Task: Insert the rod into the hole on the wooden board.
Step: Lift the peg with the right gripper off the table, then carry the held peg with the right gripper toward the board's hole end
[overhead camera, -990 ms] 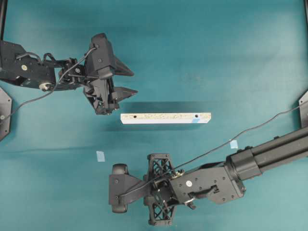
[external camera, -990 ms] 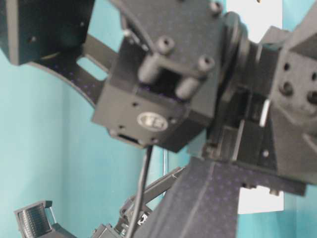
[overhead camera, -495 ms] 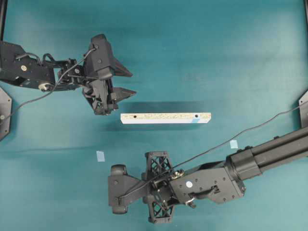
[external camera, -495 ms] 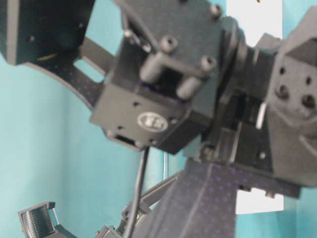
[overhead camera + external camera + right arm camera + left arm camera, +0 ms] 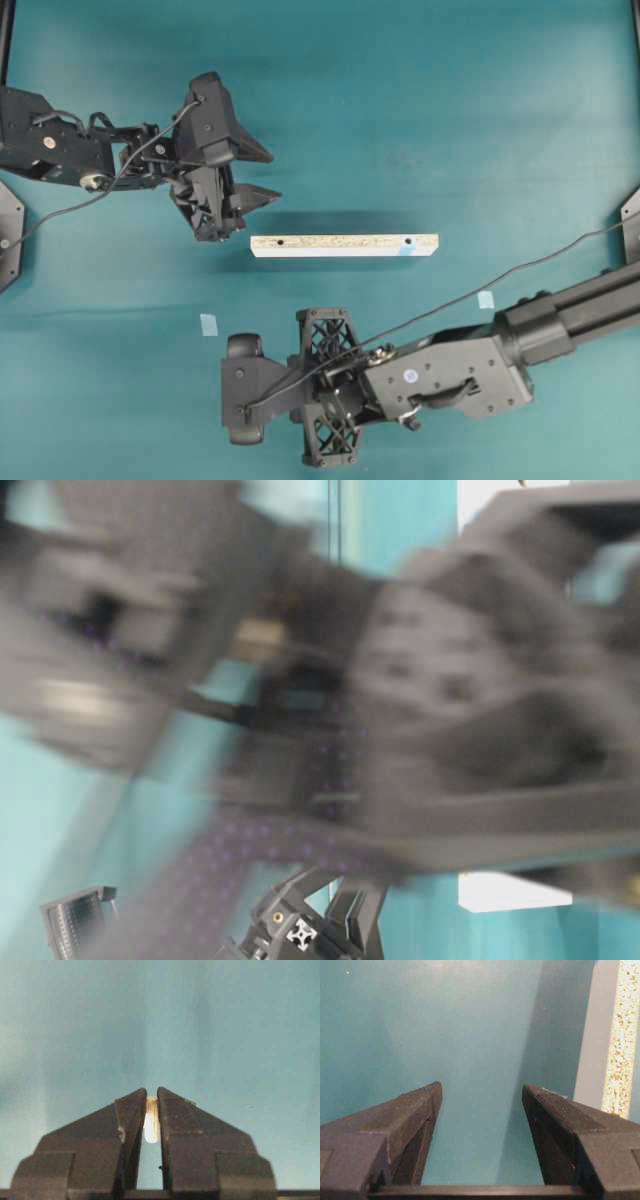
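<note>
From overhead, the wooden board [image 5: 344, 245] lies flat mid-table, long side running left to right, white edge facing the lower part of the view. The hole [image 5: 409, 241] with the light-blue patch sits near its right end; a second hole [image 5: 280, 241], with only bare wood around it, sits near its left end. My left gripper [image 5: 262, 176] hangs just up and left of the board's left end, fingers spread, nothing between them. My right arm reaches in from the lower right, and its wrist sits below the board, well apart from it; my right gripper's tips are hidden under the arm here. Two small pale-blue tape squares [image 5: 209, 323] lie on the teal table [image 5: 450, 100], one left of the right arm, one at [image 5: 486, 299].

The table-level view is smeared by blur; I can tell nothing from it.

Through my left wrist camera, my left gripper [image 5: 482, 1095] is open over bare table, with the board [image 5: 622, 1035] off to the right edge.

Through my right wrist camera, my right gripper [image 5: 152, 1092] is clenched on the rod [image 5: 151, 1125], which stands pinched between the fingers near their tips, table beneath.
</note>
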Tool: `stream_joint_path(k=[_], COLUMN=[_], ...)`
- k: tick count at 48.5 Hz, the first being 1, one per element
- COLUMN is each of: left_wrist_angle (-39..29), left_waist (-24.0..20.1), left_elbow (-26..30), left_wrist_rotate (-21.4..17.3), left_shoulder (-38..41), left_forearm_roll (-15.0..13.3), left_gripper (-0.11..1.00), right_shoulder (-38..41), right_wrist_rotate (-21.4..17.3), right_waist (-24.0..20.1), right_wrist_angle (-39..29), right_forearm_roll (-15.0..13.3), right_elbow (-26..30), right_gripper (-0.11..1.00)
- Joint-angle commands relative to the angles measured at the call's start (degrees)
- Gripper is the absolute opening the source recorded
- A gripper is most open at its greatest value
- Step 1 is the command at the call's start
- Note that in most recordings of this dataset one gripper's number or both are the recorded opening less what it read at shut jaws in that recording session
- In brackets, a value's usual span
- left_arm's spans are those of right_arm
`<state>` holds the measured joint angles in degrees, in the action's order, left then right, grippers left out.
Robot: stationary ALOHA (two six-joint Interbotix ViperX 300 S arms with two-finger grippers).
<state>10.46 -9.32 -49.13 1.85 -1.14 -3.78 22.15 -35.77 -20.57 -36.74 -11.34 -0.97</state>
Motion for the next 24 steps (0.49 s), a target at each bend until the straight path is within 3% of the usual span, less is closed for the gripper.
stream_joint_path(k=[1, 17, 24], left_wrist_angle=[0.26, 0.26, -0.26], left_waist=[0.62, 1.49, 1.67], left_elbow=[0.7, 0.53, 0.79], left_wrist_rotate=[0.35, 0.44, 0.44], left_shoulder=[-1.49, -1.76, -1.76], left_forearm_roll=[0.0, 0.0, 0.0], left_gripper=[0.75, 0.75, 0.75], right_shoulder=[-3.78, -8.0, -11.6], right_wrist_rotate=[0.0, 0.09, 0.09], right_waist=[0.62, 2.72, 3.87], right_wrist_angle=[0.62, 0.62, 1.58], right_forearm_roll=[-0.18, -0.53, -2.37], right_elbow=[1.58, -0.62, -3.69], right_gripper=[0.1, 0.1, 0.1])
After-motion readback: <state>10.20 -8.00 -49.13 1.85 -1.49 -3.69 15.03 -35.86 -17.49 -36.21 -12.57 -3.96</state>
